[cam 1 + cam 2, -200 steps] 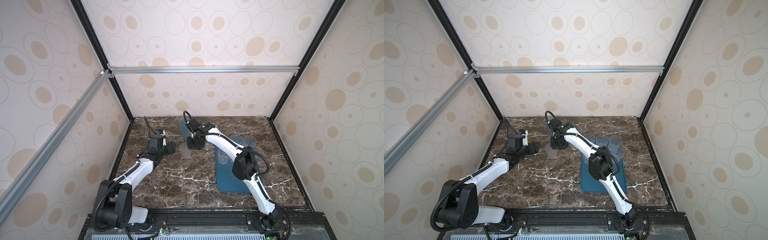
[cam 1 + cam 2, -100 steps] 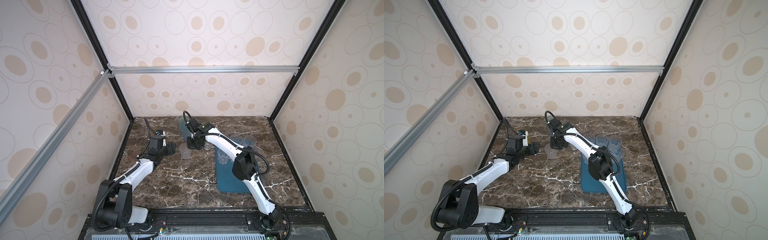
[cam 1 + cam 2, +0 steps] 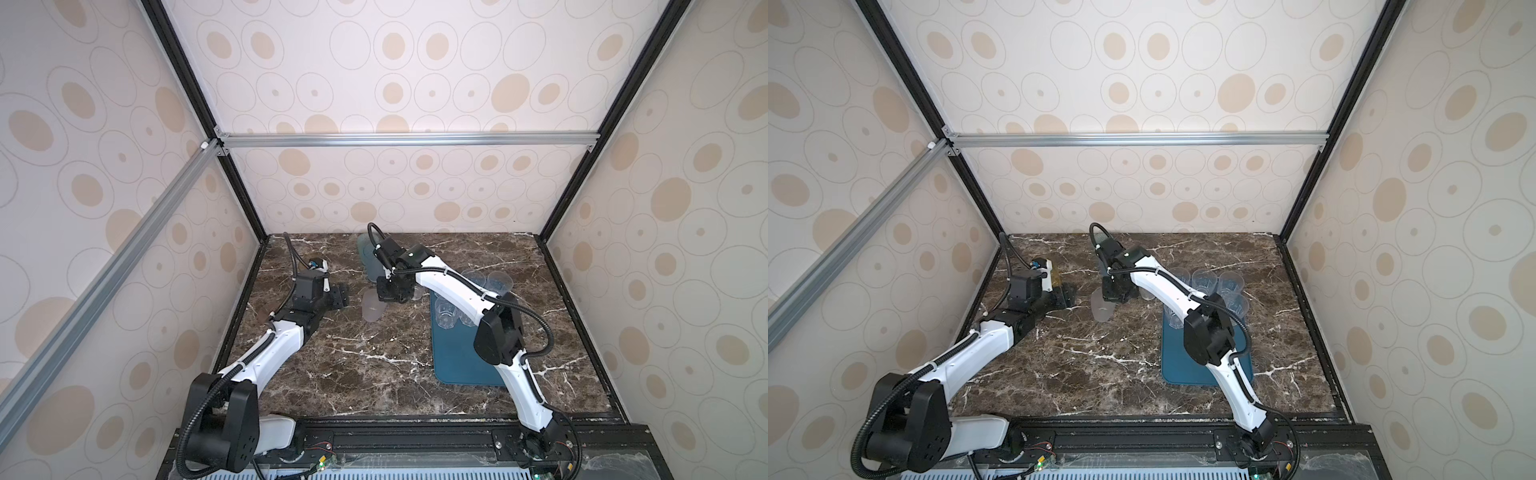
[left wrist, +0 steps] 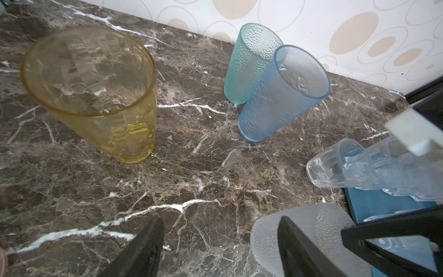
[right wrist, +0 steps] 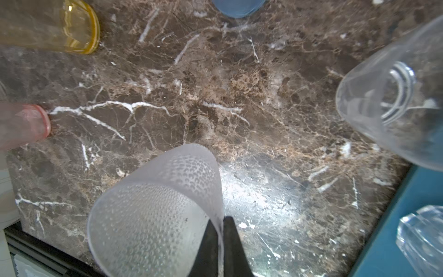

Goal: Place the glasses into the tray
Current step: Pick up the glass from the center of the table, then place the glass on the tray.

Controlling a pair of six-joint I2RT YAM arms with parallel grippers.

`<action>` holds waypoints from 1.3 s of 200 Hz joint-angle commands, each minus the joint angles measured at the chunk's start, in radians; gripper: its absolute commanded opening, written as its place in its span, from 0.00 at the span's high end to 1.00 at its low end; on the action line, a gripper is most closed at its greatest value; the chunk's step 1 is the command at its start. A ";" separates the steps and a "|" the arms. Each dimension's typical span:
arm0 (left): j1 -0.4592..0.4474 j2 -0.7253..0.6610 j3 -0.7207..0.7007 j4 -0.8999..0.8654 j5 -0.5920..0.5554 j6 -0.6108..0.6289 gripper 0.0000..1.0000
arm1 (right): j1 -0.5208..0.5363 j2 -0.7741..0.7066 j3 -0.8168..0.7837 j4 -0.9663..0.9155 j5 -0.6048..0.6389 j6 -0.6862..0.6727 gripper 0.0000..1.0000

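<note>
right claw (image 5: 217,239) is pinching rim of frosted dimpled plastic tumbler (image 5: 155,211) | left claw (image 4: 220,219) is hanging spread | next, probably: lifting it over to flat teal plastic tray (image 5: 393,239) beside claw

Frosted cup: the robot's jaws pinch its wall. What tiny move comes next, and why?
Probably lift it a little. The right gripper's jaws are shut on the frosted cup's wall, and the cup is over the table, not in the blue tray.
</note>
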 commanded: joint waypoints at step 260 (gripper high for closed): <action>-0.456 0.073 0.054 0.046 -0.183 -0.084 0.25 | -0.161 -0.731 -1.005 0.083 0.244 0.016 0.99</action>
